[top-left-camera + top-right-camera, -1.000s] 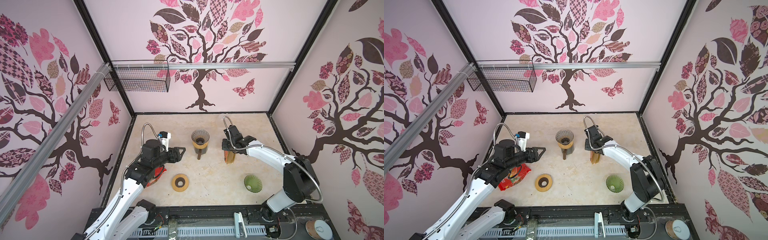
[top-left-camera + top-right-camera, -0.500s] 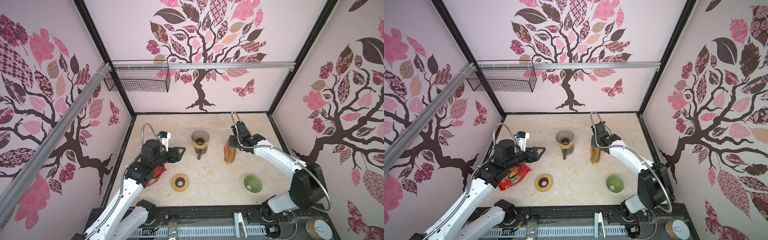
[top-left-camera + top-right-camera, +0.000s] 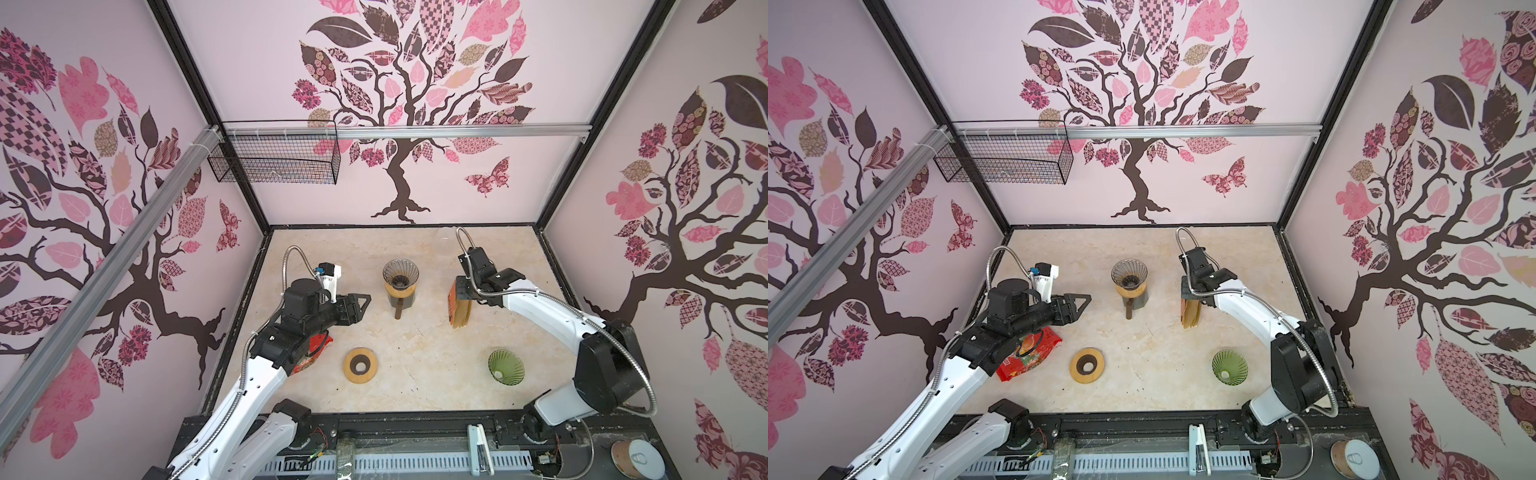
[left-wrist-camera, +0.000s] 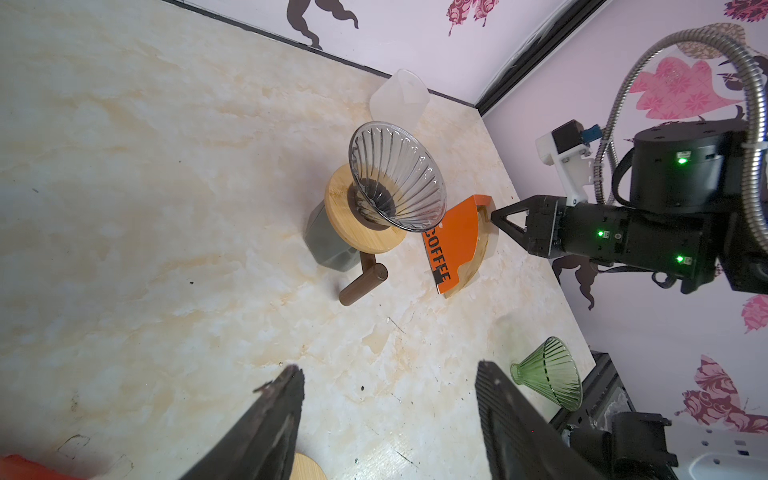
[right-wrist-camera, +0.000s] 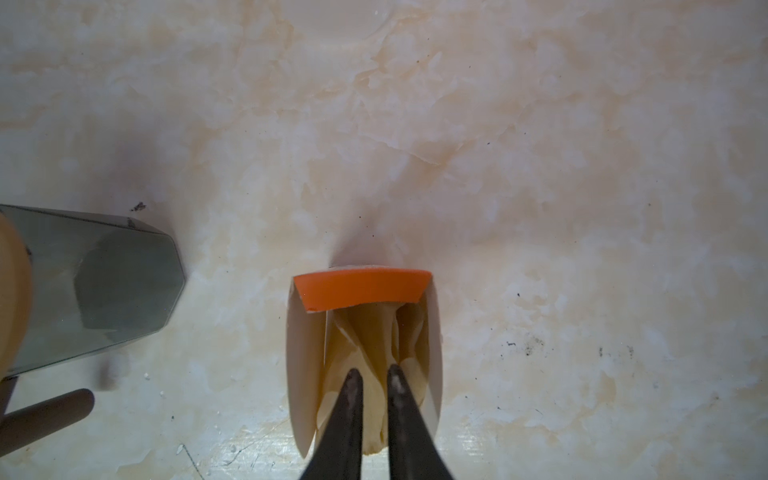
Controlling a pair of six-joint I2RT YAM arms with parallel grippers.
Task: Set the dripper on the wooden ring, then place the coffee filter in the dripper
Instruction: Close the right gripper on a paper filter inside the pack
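Note:
The dripper (image 3: 400, 273), a smoky ribbed glass cone on a wooden collar and grey stand, sits at the back middle in both top views (image 3: 1128, 274) and in the left wrist view (image 4: 397, 174); it is empty. To its right an orange filter pack (image 3: 458, 309) stands on edge. My right gripper (image 3: 462, 293) is at the pack's top, slightly open over the beige coffee filters, with nothing between its fingertips (image 5: 353, 376). My left gripper (image 3: 362, 301) hovers left of the dripper, open, with nothing between its fingers (image 4: 286, 386).
A green glass cone (image 3: 505, 366) lies at the front right. A wooden ring (image 3: 360, 365) lies at the front middle, and a red packet (image 3: 1027, 353) is under the left arm. A brown handle (image 3: 398, 309) juts forward from the stand. A wire basket (image 3: 276, 158) hangs on the back wall.
The right arm has shifted a little to the right over the pack. The left arm has not moved.

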